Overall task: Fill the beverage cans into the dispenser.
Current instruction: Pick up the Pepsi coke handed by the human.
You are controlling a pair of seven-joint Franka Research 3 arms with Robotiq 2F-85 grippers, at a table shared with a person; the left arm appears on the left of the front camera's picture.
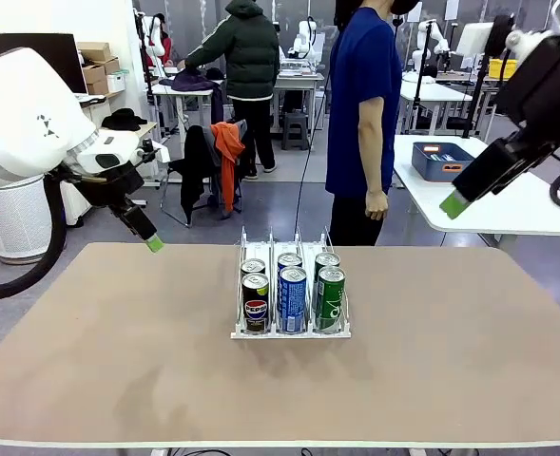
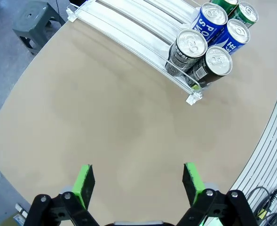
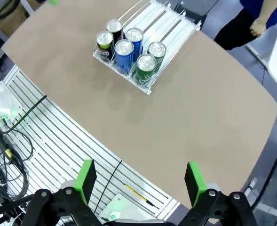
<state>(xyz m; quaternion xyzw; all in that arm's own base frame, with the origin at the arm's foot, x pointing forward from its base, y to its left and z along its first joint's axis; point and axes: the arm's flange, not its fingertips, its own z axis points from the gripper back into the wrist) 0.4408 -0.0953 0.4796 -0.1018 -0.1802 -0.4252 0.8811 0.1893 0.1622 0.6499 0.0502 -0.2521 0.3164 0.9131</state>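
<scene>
The dispenser (image 1: 241, 333) stands at the table's middle, its three lanes holding the beverage cans two deep at the near end. A Pepsi can (image 1: 256, 303) fronts the left lane, a blue Pocari can (image 1: 292, 299) the middle and a green can (image 1: 331, 297) the right. My left gripper (image 1: 152, 243) hangs open above the table's left far corner, apart from the cans (image 2: 209, 33). My right gripper (image 1: 454, 202) is raised high at the right, also open, looking down on the dispenser (image 3: 173, 26) and cans (image 3: 129, 52). Both hold nothing: left gripper (image 2: 138, 181), right gripper (image 3: 139, 181).
A person in a blue shirt (image 1: 363, 104) stands at the far edge, hand (image 1: 376, 204) hanging down. A blue bin (image 1: 441, 160) sits on the white table at the right. An aluminium frame with cables (image 3: 16, 141) lies below the near table edge.
</scene>
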